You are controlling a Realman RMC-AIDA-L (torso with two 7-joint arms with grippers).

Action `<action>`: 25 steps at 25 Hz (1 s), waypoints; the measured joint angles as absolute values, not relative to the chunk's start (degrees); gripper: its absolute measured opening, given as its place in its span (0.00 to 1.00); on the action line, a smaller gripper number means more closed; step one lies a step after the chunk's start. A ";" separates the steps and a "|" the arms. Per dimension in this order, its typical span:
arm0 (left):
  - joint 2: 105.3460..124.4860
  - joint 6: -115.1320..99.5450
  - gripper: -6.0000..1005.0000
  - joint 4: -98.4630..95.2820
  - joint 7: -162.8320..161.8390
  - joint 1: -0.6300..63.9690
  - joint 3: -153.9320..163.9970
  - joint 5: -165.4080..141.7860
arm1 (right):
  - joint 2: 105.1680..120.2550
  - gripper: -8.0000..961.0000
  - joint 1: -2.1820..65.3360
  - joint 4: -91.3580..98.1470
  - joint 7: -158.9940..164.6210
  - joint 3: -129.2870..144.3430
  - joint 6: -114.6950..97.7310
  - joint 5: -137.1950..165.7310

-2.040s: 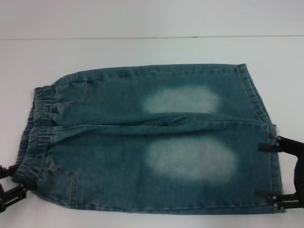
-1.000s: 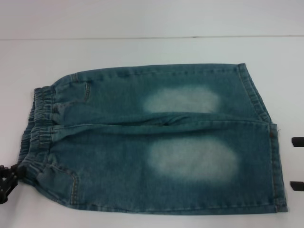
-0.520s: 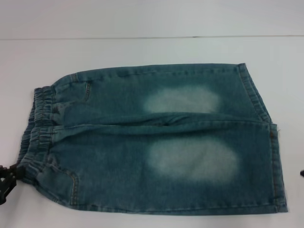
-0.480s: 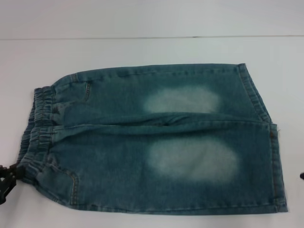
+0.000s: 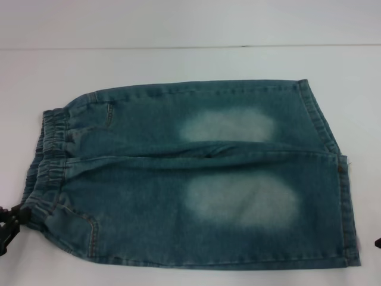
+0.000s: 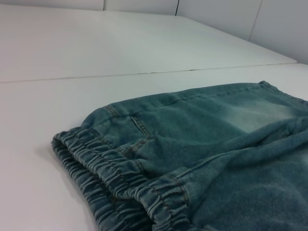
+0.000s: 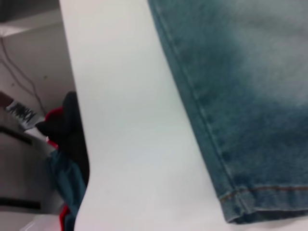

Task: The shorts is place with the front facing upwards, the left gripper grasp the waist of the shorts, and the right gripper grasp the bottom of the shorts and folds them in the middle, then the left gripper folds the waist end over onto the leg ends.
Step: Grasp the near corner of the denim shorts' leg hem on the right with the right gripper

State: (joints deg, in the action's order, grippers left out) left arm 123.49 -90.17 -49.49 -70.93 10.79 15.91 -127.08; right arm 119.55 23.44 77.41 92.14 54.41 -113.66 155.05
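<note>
The blue denim shorts (image 5: 190, 179) lie flat on the white table (image 5: 178, 59), with the elastic waist (image 5: 44, 161) at the left and the leg hems (image 5: 345, 202) at the right. My left gripper (image 5: 7, 228) is at the near left corner. Its black fingers meet on the bunched corner of the waistband. The left wrist view shows the gathered waist (image 6: 120, 187) from close up, with no fingers in it. Only a dark sliver of my right gripper (image 5: 378, 242) shows at the right edge, clear of the hems. The right wrist view shows a hem corner (image 7: 240, 202).
The table's edge (image 7: 82, 144) runs close past the leg hems in the right wrist view. Beyond it, red, blue and dark items (image 7: 62, 144) lie lower down. A seam (image 5: 178, 46) crosses the tabletop behind the shorts.
My right gripper has drawn back to the right. Its two fingertips showed a second ago; now only a sliver remains, slightly lower. The left gripper and the shorts have stayed put.
</note>
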 joint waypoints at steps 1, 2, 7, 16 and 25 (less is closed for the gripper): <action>123.49 -90.18 0.06 -49.50 -70.93 10.81 15.91 -127.08 | 119.56 0.86 23.46 77.33 92.57 54.98 -113.61 155.09; 123.49 -90.18 0.06 -49.53 -70.93 10.83 15.91 -127.08 | 119.56 0.87 23.48 77.26 92.95 55.53 -113.58 155.12; 123.49 -89.91 0.06 -49.58 -70.93 10.79 15.91 -127.08 | 119.61 0.87 23.74 76.69 94.92 57.95 -112.39 155.52; 123.63 -90.16 0.06 -49.53 -70.62 10.72 16.03 -127.08 | 119.91 0.87 24.55 74.59 97.33 61.75 -109.42 155.66; 123.65 -90.07 0.06 -49.45 -70.56 10.78 16.08 -127.14 | 120.04 0.87 25.26 72.86 97.18 63.86 -107.69 154.58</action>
State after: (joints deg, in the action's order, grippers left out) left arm 123.65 -90.07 -49.45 -70.56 10.78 16.08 -127.14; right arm 120.04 25.26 72.86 97.18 63.86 -107.69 154.58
